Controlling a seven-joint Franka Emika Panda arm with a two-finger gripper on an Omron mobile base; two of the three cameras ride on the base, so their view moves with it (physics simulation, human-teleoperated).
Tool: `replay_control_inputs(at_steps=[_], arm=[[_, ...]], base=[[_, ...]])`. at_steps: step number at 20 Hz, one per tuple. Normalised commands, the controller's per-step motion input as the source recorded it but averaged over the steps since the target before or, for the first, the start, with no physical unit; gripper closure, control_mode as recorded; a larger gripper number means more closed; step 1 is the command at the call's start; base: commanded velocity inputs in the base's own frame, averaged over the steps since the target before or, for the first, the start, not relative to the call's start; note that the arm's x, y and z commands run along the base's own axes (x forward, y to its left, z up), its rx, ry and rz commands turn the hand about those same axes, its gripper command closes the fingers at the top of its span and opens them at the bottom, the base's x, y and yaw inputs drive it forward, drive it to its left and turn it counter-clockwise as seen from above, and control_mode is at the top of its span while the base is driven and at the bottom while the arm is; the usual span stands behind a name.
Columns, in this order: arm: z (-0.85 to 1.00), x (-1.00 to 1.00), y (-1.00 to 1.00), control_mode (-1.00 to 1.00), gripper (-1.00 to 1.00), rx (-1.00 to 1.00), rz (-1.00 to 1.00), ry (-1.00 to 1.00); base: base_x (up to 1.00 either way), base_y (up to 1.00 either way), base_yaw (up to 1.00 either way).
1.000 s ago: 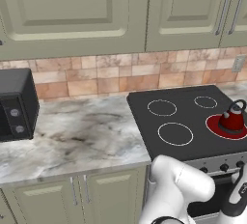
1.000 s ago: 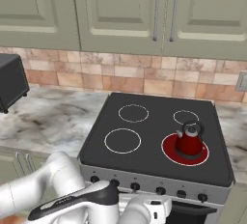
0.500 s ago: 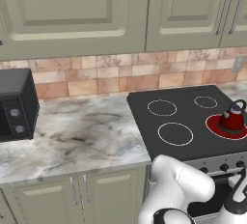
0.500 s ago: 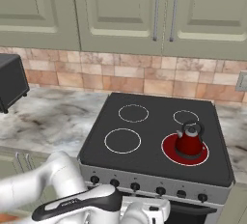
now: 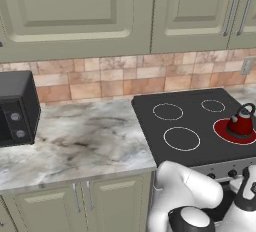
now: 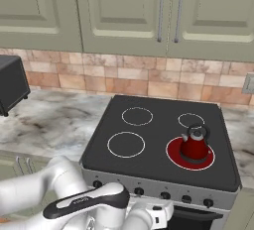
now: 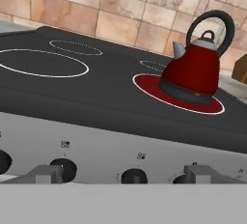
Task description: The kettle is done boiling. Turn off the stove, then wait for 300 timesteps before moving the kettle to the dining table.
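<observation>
The small red kettle (image 5: pixel 241 123) (image 6: pixel 194 144) (image 7: pixel 193 71) stands upright on the front right burner (image 6: pixel 174 155) (image 7: pixel 144 84), which glows red. The stove (image 5: pixel 192 121) (image 6: pixel 154 142) (image 7: pixel 96 90) has a black glass top and a silver front with a row of black knobs. My gripper (image 7: pixel 125 175) is open and level with that row, just in front of it. One knob (image 7: pixel 134 175) lies between the two fingertips (image 7: pixel 46 174) without touching either. Nothing is held. The dining table is out of view.
A black microwave (image 5: pixel 15 108) (image 6: pixel 10 83) sits on the marbled counter (image 5: pixel 80 141) (image 6: pixel 44 120) left of the stove. Green wall cabinets (image 5: pixel 125 11) hang above a tiled backsplash. Other knobs (image 7: pixel 62 169) flank the gripper. My white arm (image 6: pixel 64 194) fills the space before the oven.
The arm has shifted a little in front of the stove. The kettle and the red burner stay as they were, and the gripper stays open.
</observation>
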Motion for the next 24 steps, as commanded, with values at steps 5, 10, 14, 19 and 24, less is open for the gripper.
replay_control_inputs(at_steps=[5, 10, 14, 19, 24], arm=[[-0.33, 0.13, 0.00, -1.00, -1.00, -0.01, 0.00, 0.00], [-0.35, 0.07, 0.00, -1.00, -1.00, 0.00, 0.00, -0.01], [-0.32, 0.12, -0.11, -1.00, -1.00, -0.01, 0.00, -0.02], [-0.25, 0.06, -0.14, -1.00, -1.00, 0.00, 0.00, -0.03], [-0.18, 0.00, -0.16, -1.00, -1.00, 0.00, 0.00, -0.04]], base=[[0.00, 0.00, 0.00], [0.00, 0.00, 0.00], [0.00, 0.00, 0.00], [0.00, 0.00, 0.00], [0.00, 0.00, 0.00]])
